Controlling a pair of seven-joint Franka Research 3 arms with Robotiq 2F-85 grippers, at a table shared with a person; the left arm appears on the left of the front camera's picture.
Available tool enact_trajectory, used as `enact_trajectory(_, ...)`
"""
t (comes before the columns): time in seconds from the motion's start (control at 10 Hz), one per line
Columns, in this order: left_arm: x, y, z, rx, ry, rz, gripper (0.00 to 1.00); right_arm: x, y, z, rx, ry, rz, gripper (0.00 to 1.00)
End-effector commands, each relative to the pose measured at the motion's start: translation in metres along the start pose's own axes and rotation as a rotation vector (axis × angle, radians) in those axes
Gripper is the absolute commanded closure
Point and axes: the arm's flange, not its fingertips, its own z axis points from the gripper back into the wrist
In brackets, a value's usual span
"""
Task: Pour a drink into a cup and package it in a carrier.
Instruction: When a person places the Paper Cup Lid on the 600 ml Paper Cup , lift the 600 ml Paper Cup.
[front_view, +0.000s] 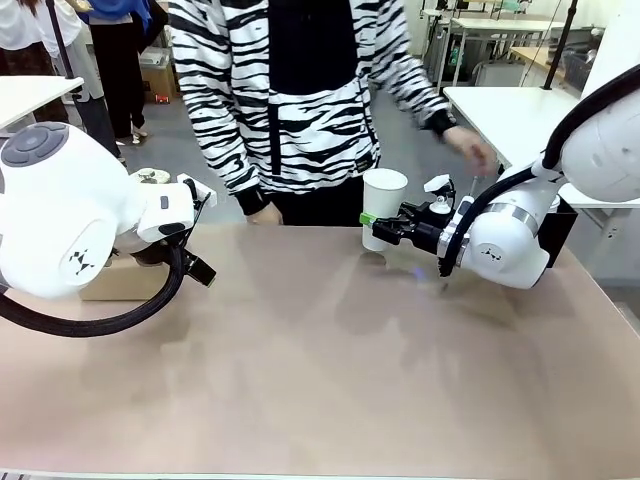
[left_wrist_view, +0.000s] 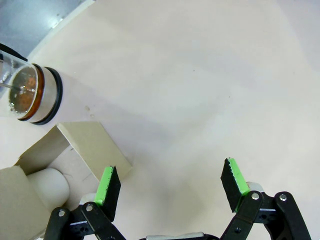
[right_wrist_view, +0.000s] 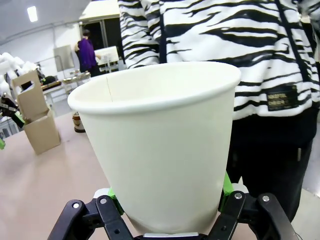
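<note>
Clasping the cup low down, right gripper

The paper cup sat between the fingers of the right gripper, toward the far right of the desk, just in front of the person standing at its far edge. The carrier lay at the desk's left side, behind the left arm. The glass jug holding the drink stood near the carrier. The left gripper hung over bare desk beside the carrier.
</note>
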Motion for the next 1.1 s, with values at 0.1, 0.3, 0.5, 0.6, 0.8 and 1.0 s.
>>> enact_trajectory(0.1, 0.0, 0.0001, 0.0004, -0.002, -0.001, 0.001, 0.0, 0.004, 0.0021, -0.0017, -0.001, -0.005, 0.002, 0.2)
enact_trajectory(0.3, 0.0, 0.0001, 0.0004, -0.002, -0.001, 0.001, 0.0, 0.004, 0.0021, -0.0017, -0.001, -0.005, 0.002, 0.2)
enact_trajectory(0.5, 0.0, 0.0001, 0.0004, -0.002, -0.001, 0.001, 0.0, 0.004, 0.0021, -0.0017, -0.001, -0.005, 0.002, 0.2)
enact_trajectory(0.6, 0.0, 0.0001, 0.0004, -0.002, -0.001, 0.001, 0.0, 0.004, 0.0021, -0.0017, -0.001, -0.005, 0.002, 0.2)
enact_trajectory(0.8, 0.0, 0.0001, 0.0004, -0.002, -0.001, 0.001, 0.0, 0.004, 0.0021, -0.0017, -0.001, -0.005, 0.002, 0.2)
enact_trajectory(1.0, 0.0, 0.0001, 0.0004, -0.002, -0.001, 0.001, 0.0, 0.004, 0.0021, -0.0017, -0.001, -0.005, 0.002, 0.2)
